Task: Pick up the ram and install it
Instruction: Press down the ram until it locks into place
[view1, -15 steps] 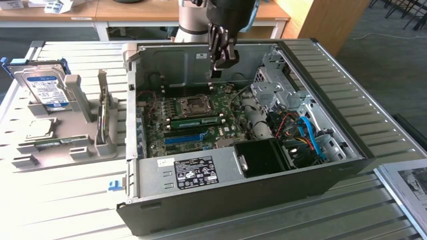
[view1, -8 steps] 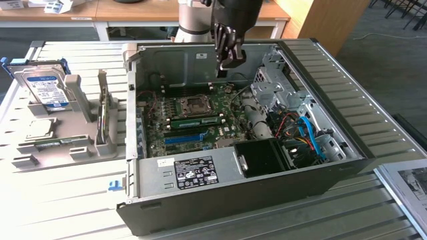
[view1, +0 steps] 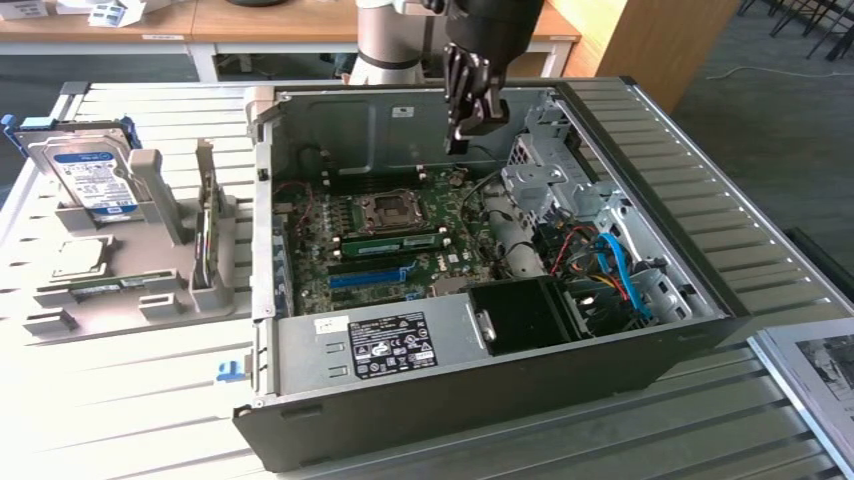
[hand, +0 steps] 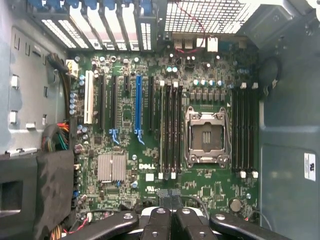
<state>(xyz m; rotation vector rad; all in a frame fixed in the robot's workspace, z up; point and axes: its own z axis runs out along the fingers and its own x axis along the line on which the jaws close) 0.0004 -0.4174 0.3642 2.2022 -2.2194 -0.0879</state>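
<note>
The ram (view1: 395, 243) is a long green stick that lies along a slot of the motherboard (view1: 340, 215), just in front of the CPU socket (view1: 390, 209) inside the open computer case (view1: 641, 330). My gripper (view1: 459, 138) hangs above the board's rear part, apart from the ram, shut with nothing between its fingers. In the wrist view the gripper (hand: 170, 216) points down at the motherboard (hand: 210, 192), with the CPU socket (hand: 205, 136) and the dark memory slots (hand: 170, 130) straight below. The blue slot (hand: 138, 107) runs parallel to them.
A grey parts stand (view1: 120, 300) left of the case in the exterior view holds a hard drive (view1: 91, 177) and a CPU chip (view1: 80, 257). Inside the case are a black power supply box (view1: 527, 315), blue and red cables (view1: 614, 265) and a metal drive cage (view1: 554, 170).
</note>
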